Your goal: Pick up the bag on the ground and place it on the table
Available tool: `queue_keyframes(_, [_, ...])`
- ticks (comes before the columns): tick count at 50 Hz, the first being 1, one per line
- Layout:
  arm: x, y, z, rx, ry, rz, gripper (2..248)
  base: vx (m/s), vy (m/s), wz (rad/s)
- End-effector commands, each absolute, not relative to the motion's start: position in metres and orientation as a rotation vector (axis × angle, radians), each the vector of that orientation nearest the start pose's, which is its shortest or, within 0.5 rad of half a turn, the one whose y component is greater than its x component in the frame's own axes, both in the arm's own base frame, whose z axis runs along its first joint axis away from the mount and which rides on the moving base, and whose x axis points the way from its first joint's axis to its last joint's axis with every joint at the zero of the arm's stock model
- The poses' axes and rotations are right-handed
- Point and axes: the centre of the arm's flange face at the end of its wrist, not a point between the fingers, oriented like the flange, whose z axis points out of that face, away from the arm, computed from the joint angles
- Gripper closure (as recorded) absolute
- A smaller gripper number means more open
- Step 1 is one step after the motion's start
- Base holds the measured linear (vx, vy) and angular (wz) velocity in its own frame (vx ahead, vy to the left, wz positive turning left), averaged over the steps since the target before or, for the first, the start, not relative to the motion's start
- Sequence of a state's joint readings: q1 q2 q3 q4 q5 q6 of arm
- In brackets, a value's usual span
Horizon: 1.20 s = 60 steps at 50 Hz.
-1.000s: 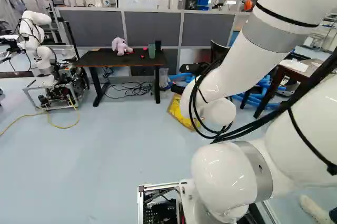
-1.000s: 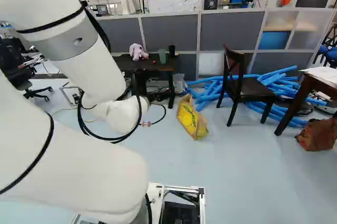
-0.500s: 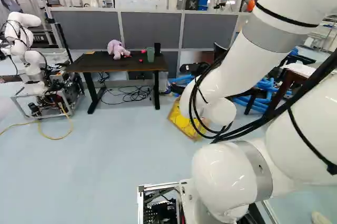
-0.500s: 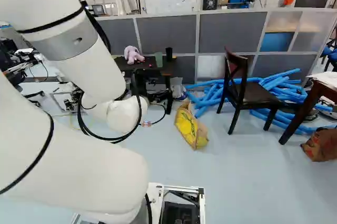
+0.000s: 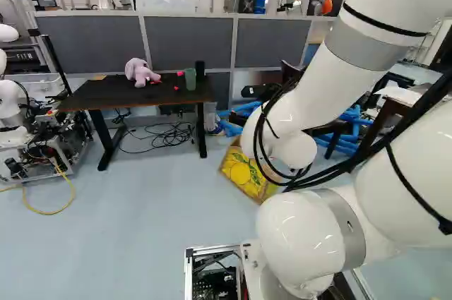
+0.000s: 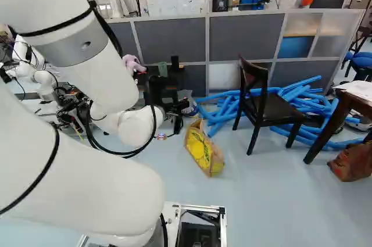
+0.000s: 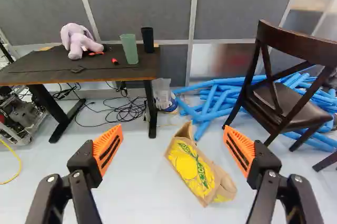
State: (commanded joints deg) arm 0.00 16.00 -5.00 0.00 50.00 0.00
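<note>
The bag (image 7: 194, 168) is made of creased brown paper. The table (image 7: 39, 68) is topped in matt black and edged in wood-like brown. The chair (image 7: 303, 45) is built of glossy dark wood. The arm (image 6: 87, 183) is finished in smooth, shiny white; the panels (image 7: 142, 2) are faced in matt, cloth-like grey.

Arm (image 6: 96, 75) bent fwd, end effector (image 6: 157, 91) w/ fingers (image 7: 108, 147) apart.

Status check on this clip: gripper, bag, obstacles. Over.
Gripper open, nothing gripped. Bag on the floor ahead. Blue tubes beyond it, chair to one side; neither appears to block the approach.
</note>
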Motion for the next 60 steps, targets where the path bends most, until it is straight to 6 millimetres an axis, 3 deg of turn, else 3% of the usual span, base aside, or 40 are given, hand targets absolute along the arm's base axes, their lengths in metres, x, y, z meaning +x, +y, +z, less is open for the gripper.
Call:
queue_keyframes(14, [0.27,0.0,0.366,-2.558,0.0,-1.824,3,0.245,0.001,-0.021])
queue_keyframes(47, [0.321,-0.006,0.371,-2.582,0.025,-1.809,3,0.027,0.001,-0.003])
queue_keyframes(60, [0.347,-0.016,0.364,-2.62,0.061,-1.78,3,0.0,0.0,0.0])
